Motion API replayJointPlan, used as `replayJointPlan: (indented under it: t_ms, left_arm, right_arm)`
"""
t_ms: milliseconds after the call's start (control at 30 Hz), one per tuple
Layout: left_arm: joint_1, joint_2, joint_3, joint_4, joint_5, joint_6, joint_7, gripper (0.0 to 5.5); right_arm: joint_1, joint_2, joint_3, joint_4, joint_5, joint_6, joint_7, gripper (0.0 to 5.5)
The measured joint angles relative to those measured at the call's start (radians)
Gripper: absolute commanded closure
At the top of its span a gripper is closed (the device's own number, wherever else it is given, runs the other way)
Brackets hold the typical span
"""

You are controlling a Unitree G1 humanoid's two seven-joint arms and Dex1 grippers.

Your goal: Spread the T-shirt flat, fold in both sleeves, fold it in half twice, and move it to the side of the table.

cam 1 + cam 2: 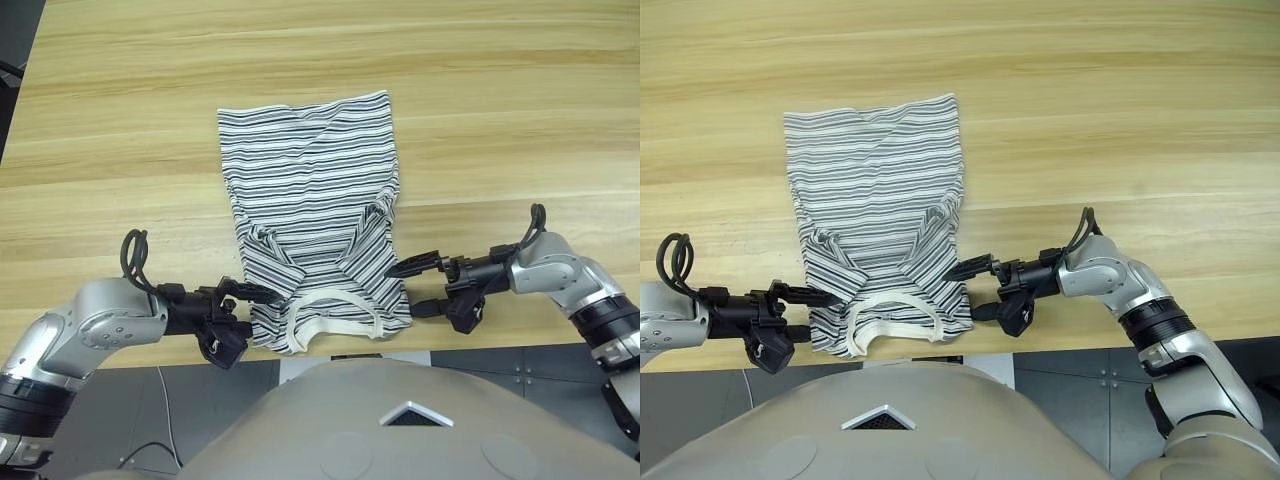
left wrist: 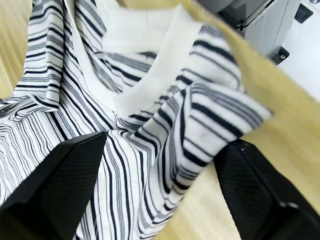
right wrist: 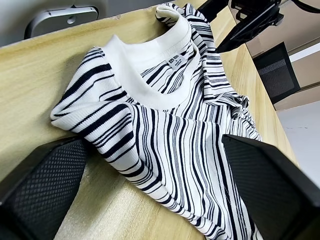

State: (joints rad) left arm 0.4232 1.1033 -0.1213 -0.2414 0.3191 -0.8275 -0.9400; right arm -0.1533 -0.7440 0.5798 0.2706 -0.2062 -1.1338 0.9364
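Observation:
A black-and-white striped T-shirt (image 1: 310, 200) lies on the wooden table (image 1: 520, 130) with both sleeves folded in and its white collar (image 1: 335, 318) at the near edge. My left gripper (image 1: 248, 306) is open at the shirt's near left corner, its fingers (image 2: 55, 185) straddling the shoulder fabric (image 2: 210, 125). My right gripper (image 1: 410, 285) is open at the near right corner, its fingers (image 3: 45, 185) on either side of the striped shoulder (image 3: 150, 145). Neither one has closed on the cloth.
Bare wood lies on both sides of the shirt and beyond its far hem (image 1: 300, 108). The table's near edge (image 1: 520, 352) runs just under both grippers, with grey floor (image 1: 530, 380) below.

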Motion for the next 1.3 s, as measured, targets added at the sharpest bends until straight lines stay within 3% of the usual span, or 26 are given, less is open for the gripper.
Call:
replayJointPlan:
  t_ms: [133,300,567,900,1033,1300]
  left_arm:
    - [0.006,0.011,0.000,0.012,-0.001,-0.003,0.012,1.71]
    - [-0.010,0.011,-0.002,0.065,0.002,-0.032,0.045,1.71]
    - [0.008,0.035,-0.025,0.040,-0.041,-0.001,0.042,3.18]
    - [0.025,0.077,-0.043,-0.004,-0.147,0.024,0.010,4.76]
    - [0.023,0.077,-0.057,0.029,-0.145,0.019,0.010,5.39]
    - [0.004,0.077,-0.079,0.070,-0.137,0.005,0.012,5.39]
  right_arm:
    - [-0.011,-0.005,0.015,-0.002,-0.008,0.000,-0.014,0.72]
    - [-0.017,-0.014,0.039,0.001,-0.009,0.007,-0.015,1.69]
    - [-0.014,-0.023,0.076,0.004,-0.010,0.025,-0.015,3.54]
    - [-0.003,-0.023,0.093,-0.002,-0.044,0.042,-0.019,5.40]
    - [0.008,-0.023,0.096,-0.016,-0.045,0.057,-0.022,5.40]
    - [0.008,-0.023,0.099,-0.021,-0.048,0.062,-0.028,5.40]
